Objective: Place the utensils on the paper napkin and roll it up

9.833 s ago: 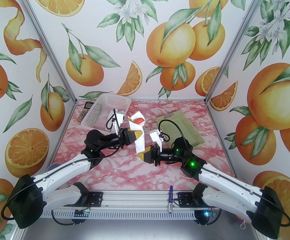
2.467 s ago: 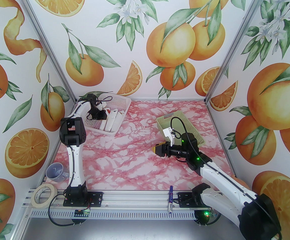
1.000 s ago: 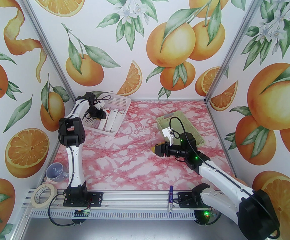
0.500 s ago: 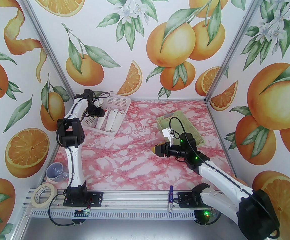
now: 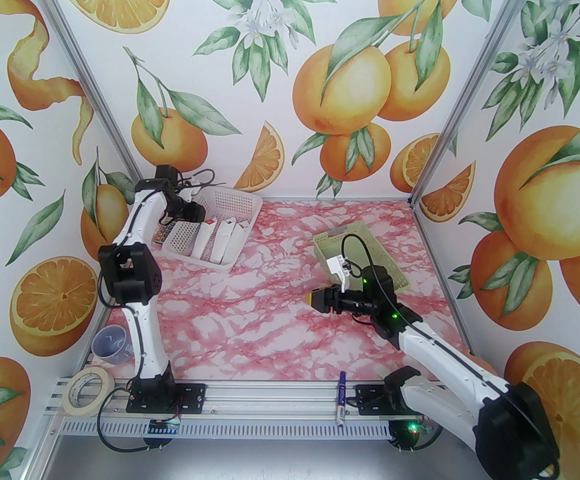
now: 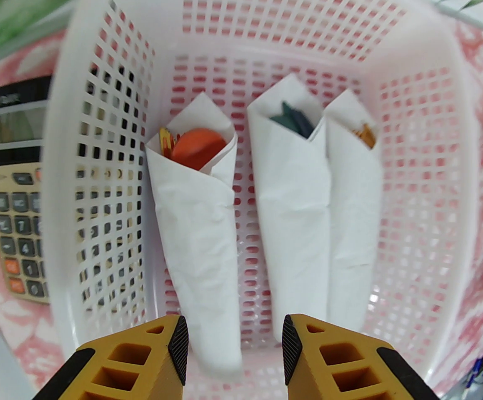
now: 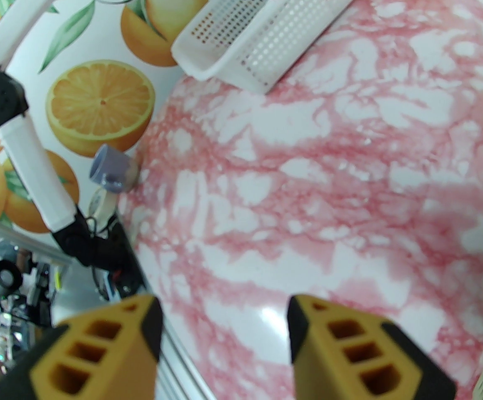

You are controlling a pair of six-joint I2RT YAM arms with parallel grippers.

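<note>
Three rolled white napkins lie side by side in the white basket [image 6: 433, 181]. The left roll [image 6: 199, 223] shows the utensils at its open top: an orange-red spoon head [image 6: 197, 148] and a yellowish piece beside it. In the top view this roll [image 5: 203, 240] lies in the back-left basket [image 5: 229, 200]. My left gripper [image 6: 235, 348] hovers open above the roll's lower end, gripping nothing; from above it [image 5: 199, 217] hangs over the basket's left side. My right gripper [image 7: 224, 331] is open and empty over bare table, mid-right [image 5: 316, 299].
A green basket [image 5: 370, 248] sits behind the right arm. A calculator [image 6: 14, 206] lies left of the white basket. A grey cup [image 5: 109, 344] and tape roll [image 5: 87, 390] sit near left. A marker pen [image 5: 341, 403] rests on the front rail.
My left arm has lifted and drawn back to the left, away from the rolls in the white basket. The right arm has hardly moved.
</note>
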